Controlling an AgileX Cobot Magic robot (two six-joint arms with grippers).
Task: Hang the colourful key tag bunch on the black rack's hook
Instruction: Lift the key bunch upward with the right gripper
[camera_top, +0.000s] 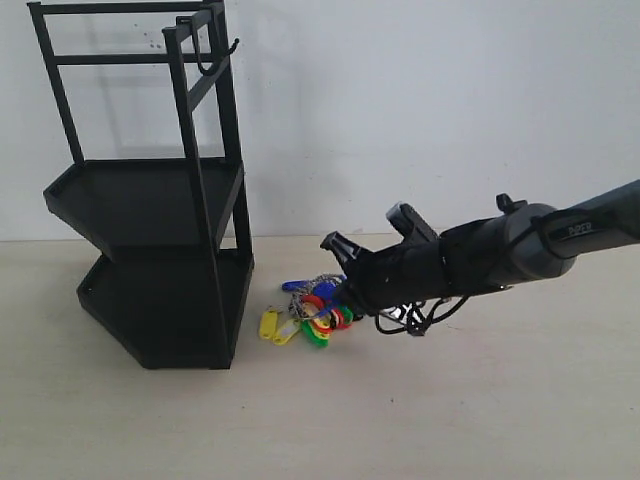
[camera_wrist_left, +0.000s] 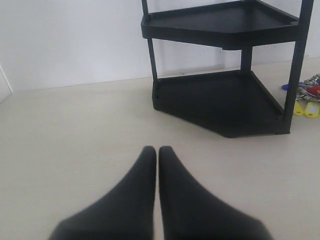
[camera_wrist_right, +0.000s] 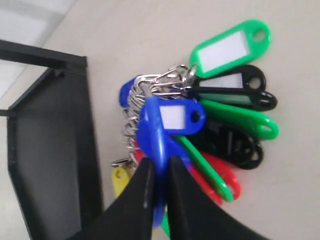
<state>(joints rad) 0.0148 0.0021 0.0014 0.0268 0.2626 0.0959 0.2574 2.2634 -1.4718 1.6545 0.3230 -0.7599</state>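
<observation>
The right gripper (camera_wrist_right: 160, 162) is pinched tight on the blue loop of the colourful key tag bunch (camera_top: 310, 315). Its tags fan beyond the tips, beside the black rack (camera_top: 150, 200).

- colourful key tag bunch (camera_wrist_right: 175, 117): the tags look like smooth glossy plastic, and the rings (camera_wrist_right: 160, 82) are shiny bare metal
- black rack (camera_top: 140, 200): looks like metal with a matt black coat and a faint sheen
- table (camera_top: 420, 420), lower part of the frame: pale, smooth, matt
- left gripper (camera_wrist_left: 157, 149): the fingers are plain matt black
</observation>
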